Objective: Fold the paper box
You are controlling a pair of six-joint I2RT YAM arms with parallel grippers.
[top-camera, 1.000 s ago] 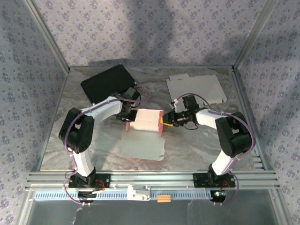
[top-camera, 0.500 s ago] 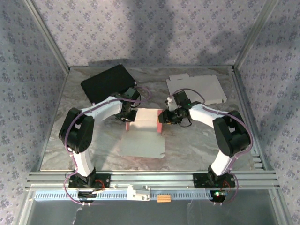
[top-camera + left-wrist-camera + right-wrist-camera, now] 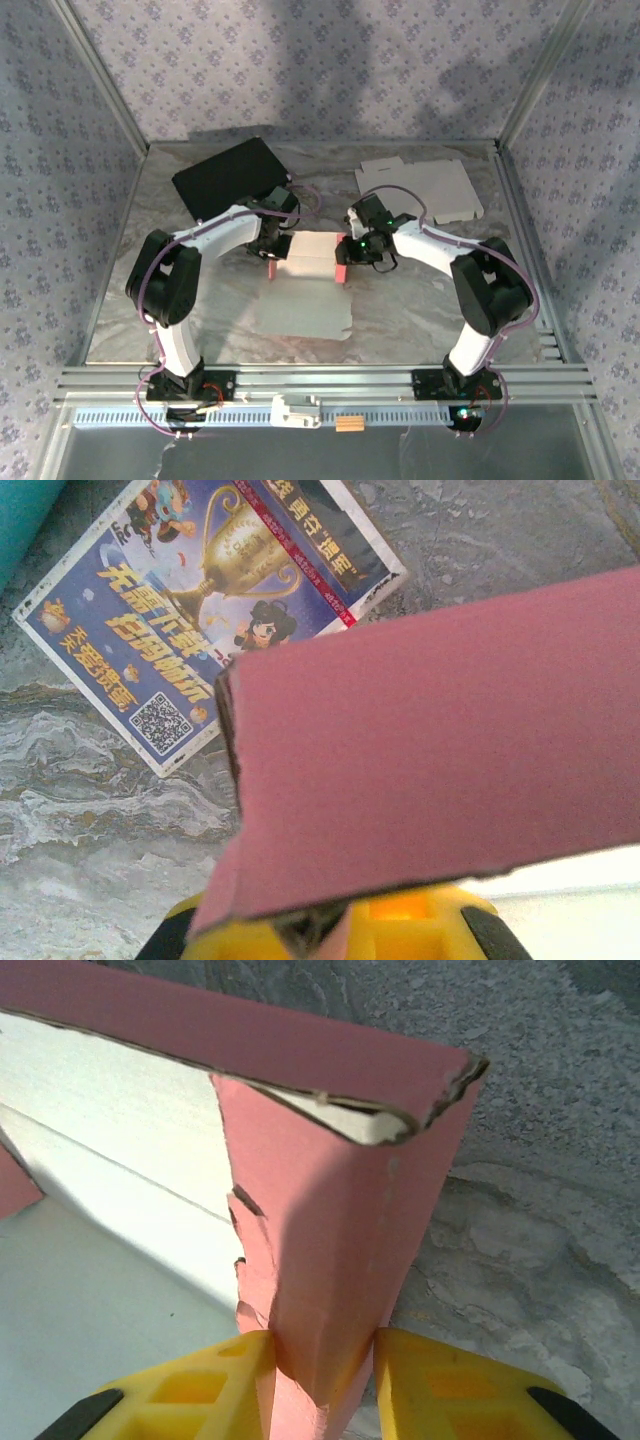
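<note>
Pink card is standing up along both sides of the paper box (image 3: 305,262), which is lying at the middle of the table (image 3: 430,295). The left gripper (image 3: 330,930) is pinching the left wall (image 3: 440,750) in tightly closed jaws. The right gripper (image 3: 322,1355) is clasping the doubled right wall (image 3: 340,1250) between its yellow fingers (image 3: 200,1385). I judge the side walls are being raised while the front flap (image 3: 305,312) is lying flat. The next move is calling for a firm inward crease without tearing the frayed edge.

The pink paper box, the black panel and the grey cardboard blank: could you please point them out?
pink paper box (image 3: 312,255), top external view, pale inner panel.
black panel (image 3: 228,175), top external view, its middle.
grey cardboard blank (image 3: 420,188), top external view, centre.
</note>
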